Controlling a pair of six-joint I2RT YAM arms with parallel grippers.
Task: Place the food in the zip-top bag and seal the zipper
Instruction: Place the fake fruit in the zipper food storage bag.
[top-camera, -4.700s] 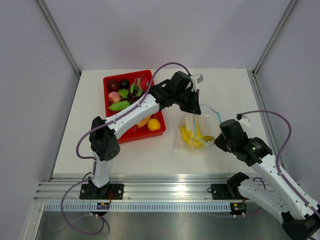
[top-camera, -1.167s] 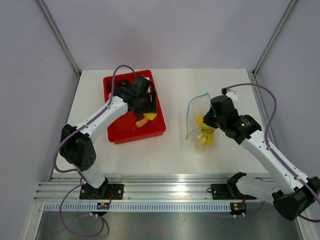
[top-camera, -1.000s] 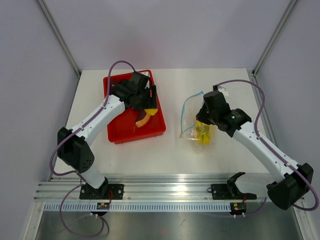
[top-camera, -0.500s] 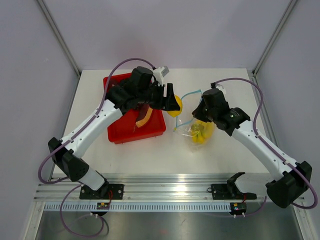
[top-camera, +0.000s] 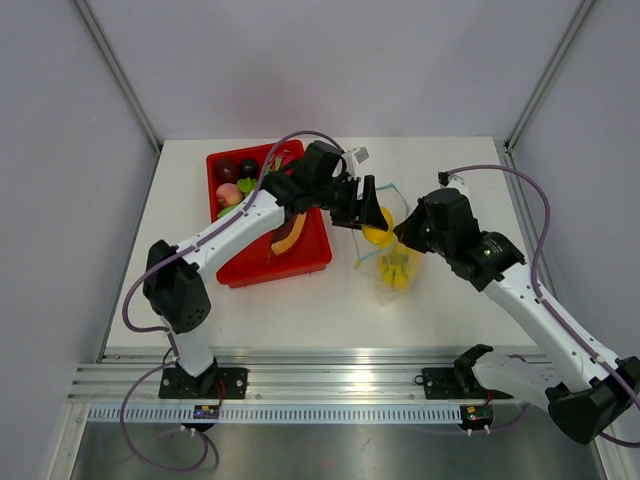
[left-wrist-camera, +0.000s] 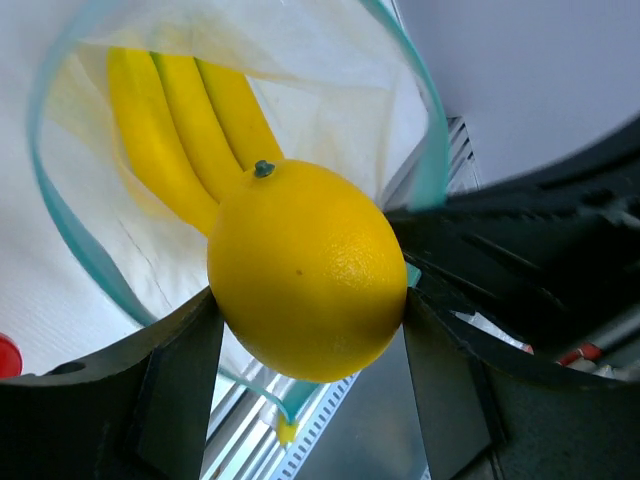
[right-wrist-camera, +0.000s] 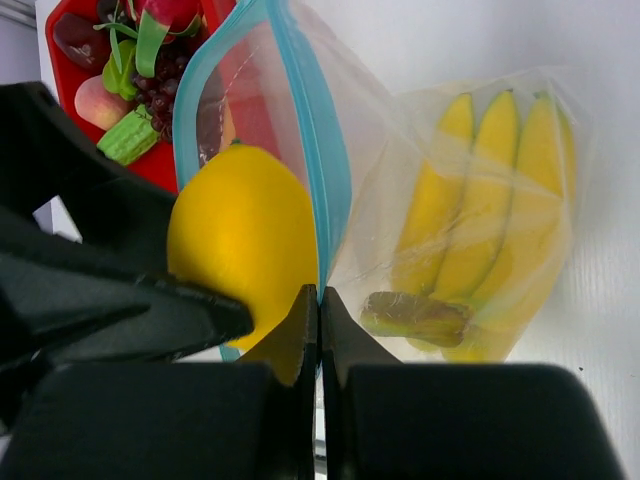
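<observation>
white rectangular table top (top-camera: 200, 300), plain pale lilac-grey walls (top-camera: 330, 60), slim silver metal corner posts (top-camera: 115, 70), slotted aluminium rail (top-camera: 330, 385) along near edge

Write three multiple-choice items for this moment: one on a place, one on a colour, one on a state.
1. Where are the bananas?
A) inside the bag
B) between the left fingers
C) between the right fingers

2. What colour is the zipper?
A) red
B) black
C) teal

3. What state are the right fingers in?
A) open
B) shut on the zipper
C) shut on the lemon

Answers: 1 A, the bunch shows through the clear plastic. 2 C, the strip round the mouth is teal. 3 B, they pinch the strip, while the left fingers hold the lemon at the mouth.
</observation>
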